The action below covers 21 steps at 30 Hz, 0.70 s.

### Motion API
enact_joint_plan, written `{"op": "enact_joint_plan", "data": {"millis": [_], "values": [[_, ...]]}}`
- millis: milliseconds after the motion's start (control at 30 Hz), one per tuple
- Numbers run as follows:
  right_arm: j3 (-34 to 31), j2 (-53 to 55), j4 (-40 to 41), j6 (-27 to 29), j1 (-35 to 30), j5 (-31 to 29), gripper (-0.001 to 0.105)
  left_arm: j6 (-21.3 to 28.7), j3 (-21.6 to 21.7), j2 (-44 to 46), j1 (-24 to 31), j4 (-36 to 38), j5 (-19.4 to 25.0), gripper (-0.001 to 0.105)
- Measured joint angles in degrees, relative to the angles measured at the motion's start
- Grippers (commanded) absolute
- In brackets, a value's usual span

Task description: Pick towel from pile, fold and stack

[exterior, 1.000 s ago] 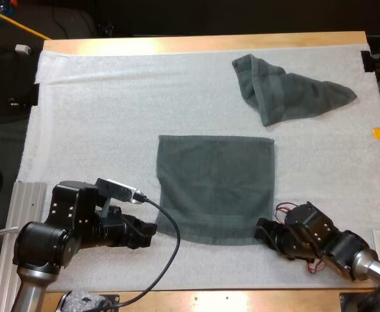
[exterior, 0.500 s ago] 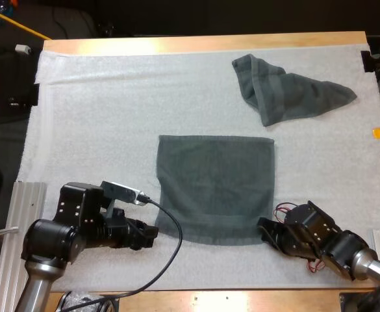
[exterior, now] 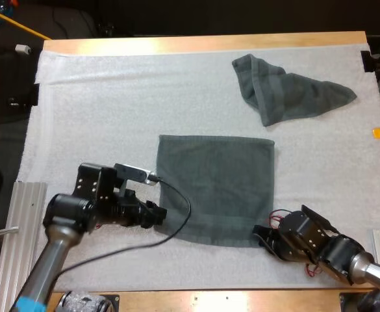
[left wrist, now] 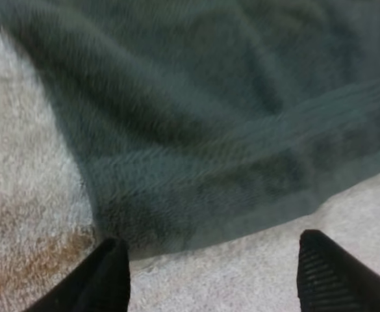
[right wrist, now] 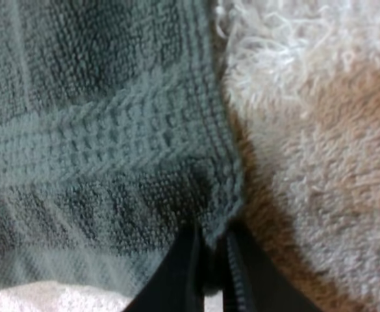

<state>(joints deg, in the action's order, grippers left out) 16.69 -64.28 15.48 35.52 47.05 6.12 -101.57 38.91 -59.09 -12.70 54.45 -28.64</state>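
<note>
A dark grey-green towel (exterior: 215,188) lies flat in the middle of the white mat. My left gripper (exterior: 158,215) is raised above its near left corner; in the left wrist view (left wrist: 209,279) the two fingers (left wrist: 112,276) stand wide apart and open, with the towel's corner (left wrist: 177,214) just ahead of them. At the near right corner my right gripper (exterior: 261,234) is down on the mat. Its fingers (right wrist: 188,273) are pinched together on the towel's corner edge (right wrist: 219,208). A second towel (exterior: 287,94) lies crumpled at the far right.
The white mat (exterior: 112,104) covers most of the wooden table (exterior: 202,43). A metal rail (exterior: 14,221) runs along the near left side. A small orange mark (exterior: 379,132) sits at the right edge.
My left arm has reached forward and right, bringing its gripper up to the towel's near left corner. The right gripper has shifted slightly at the near right corner.
</note>
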Motion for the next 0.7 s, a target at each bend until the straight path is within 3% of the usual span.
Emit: {"op": "enact_joint_plan", "data": {"millis": [367,700], "values": [[0.0,0.0,0.0,0.0,0.0,0.0,0.000,1.2,0.0,-16.7,0.0,-1.8,-0.3,0.054],[0.0,0.0,0.0,0.0,0.0,0.0,0.000,1.2,0.0,-26.1,0.0,-6.7,-2.2,0.054]]}}
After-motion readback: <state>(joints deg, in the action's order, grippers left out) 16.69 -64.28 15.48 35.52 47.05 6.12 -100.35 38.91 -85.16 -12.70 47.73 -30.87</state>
